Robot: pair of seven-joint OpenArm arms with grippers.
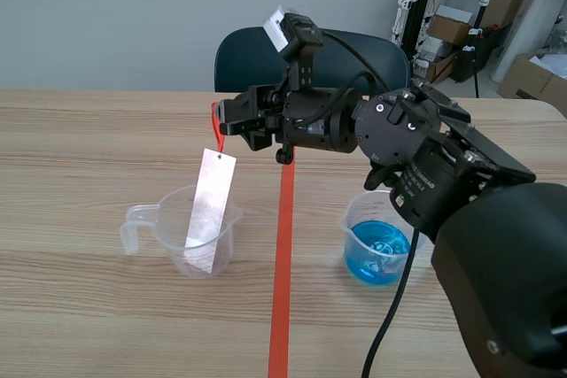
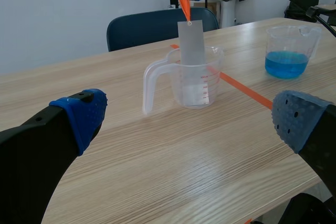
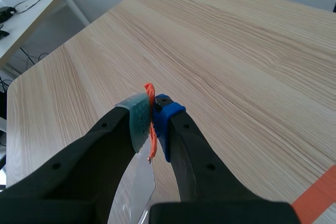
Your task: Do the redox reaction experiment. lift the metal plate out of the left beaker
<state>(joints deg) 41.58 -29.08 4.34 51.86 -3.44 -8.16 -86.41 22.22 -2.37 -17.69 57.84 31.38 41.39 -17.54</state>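
2 fingers of right gripper (image 3: pixel 152 109) pinched together on orange tag (image 3: pixel 151 136) at top of metal plate (image 1: pixel 209 210). Plate hangs below fingers, tilted, lower end inside left beaker (image 1: pixel 173 232), left of table (image 1: pixel 80 316) middle.

Left gripper (image 2: pixel 191 121) spread wide, holding nothing, by table's near edge, well apart from beaker.

Right wrist view shows pads clamping tag. Left wrist view shows plate's top hole. 2nd beaker (image 1: pixel 376 245) holds blue liquid (image 2: pixel 286 64).

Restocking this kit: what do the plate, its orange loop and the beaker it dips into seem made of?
The plate: likely thin sheet metal, dull silvery, softly reflective. The orange loop: thin bent strip, plastic or ribbon; unclear. The beaker: seemingly clear plastic: see-through walls, moulded handle, printed red scale.
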